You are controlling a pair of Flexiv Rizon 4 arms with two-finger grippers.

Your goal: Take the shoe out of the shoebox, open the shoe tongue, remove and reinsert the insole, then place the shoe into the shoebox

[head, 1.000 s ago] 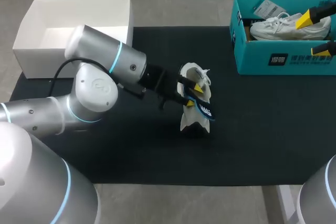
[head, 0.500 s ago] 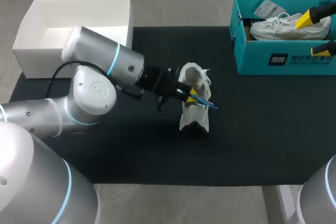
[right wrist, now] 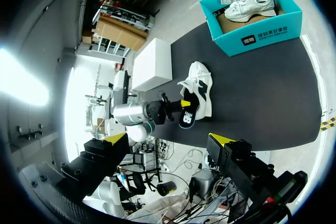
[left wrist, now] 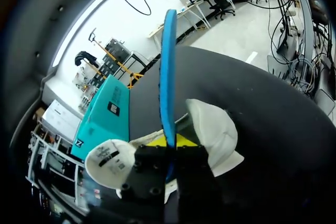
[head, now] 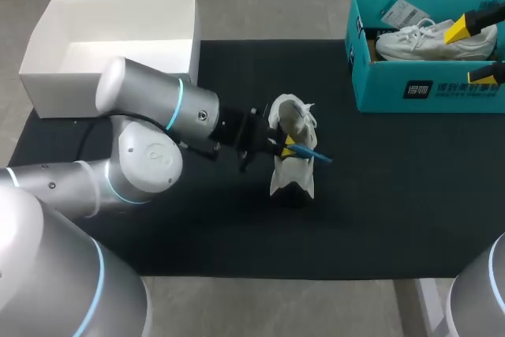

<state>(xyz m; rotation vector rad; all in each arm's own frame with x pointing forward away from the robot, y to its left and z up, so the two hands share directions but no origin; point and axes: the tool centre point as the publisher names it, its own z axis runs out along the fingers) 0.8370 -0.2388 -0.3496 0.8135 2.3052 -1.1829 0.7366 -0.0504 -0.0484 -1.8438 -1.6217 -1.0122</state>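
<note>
The shoe (head: 286,173) is outside both boxes, near the middle of the black mat (head: 379,195). In the head view its white upper faces the camera and it looks raised on one end. The right wrist view shows its dark opening turned toward the left gripper (head: 289,146).

The blue insole (head: 316,155) is out of the shoe and held in front of it. In the head view it appears edge-on as a thin blue line running from the gripper across the shoe toward the mat's right side. Whether its free end touches the shoe cannot be determined.

Left gripper: clenched on the insole. In the left wrist view the insole (left wrist: 168,66) passes between the two fingers and extends straight ahead of them, with the shoe (left wrist: 218,129) just beside and under the fingers. The left arm (head: 150,116) enters from the mat's left edge.

Right gripper (head: 471,52): released, fingers wide apart, nothing between them. In the head view it hangs over the teal shoebox (head: 426,88), well apart from the shoe on the mat.

The shoebox stands at the mat's far right corner and contains a second shoe (head: 418,41), white, lying on its side. A white box (head: 118,7), open at the top, stands at the mat's far left corner.
</note>
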